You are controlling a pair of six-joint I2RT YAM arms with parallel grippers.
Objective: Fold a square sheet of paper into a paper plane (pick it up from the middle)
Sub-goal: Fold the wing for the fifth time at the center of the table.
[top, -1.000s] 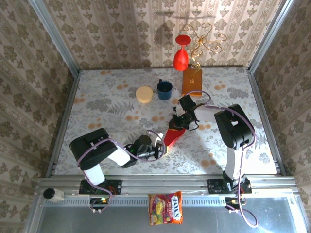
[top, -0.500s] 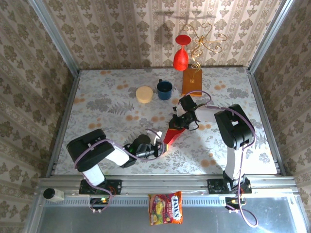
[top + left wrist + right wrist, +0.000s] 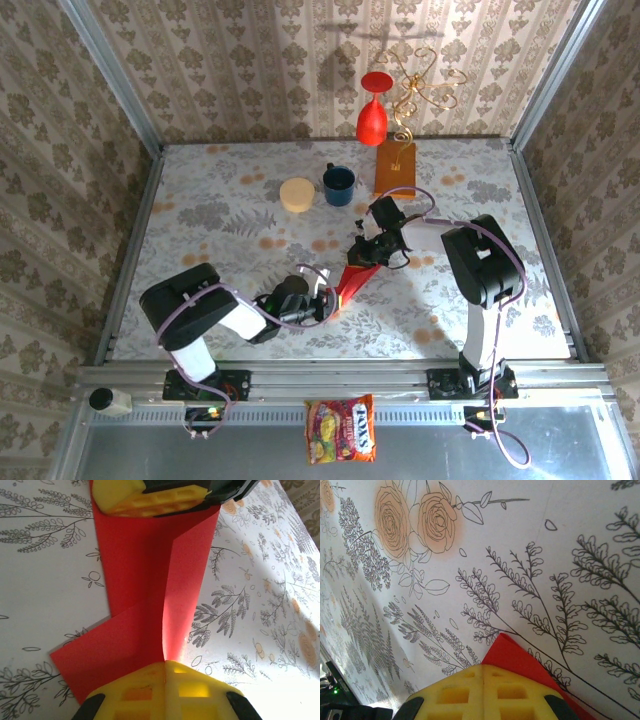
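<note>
Clamping red paper (image 3: 352, 281), L end effector (image 3: 165, 666), R end effector (image 3: 482, 669) closed, bag (image 3: 341, 428) txt illegible

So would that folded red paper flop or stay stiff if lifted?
Probably floppy: the folded red paper looks thin, light glowing through its raised flap. The crease likely stiffens it lengthwise. Likely very light, sliding easily if pushed.

There is one folded bright red paper sheet (image 3: 352, 280), one dark blue mug (image 3: 338, 184), one cream round disc (image 3: 296, 194) and one orange-brown rectangular block (image 3: 395, 168). There is also one red goblet-shaped vase (image 3: 372, 115), one gold wire ornament (image 3: 422, 90) and one colourful snack packet (image 3: 341, 428).
</note>
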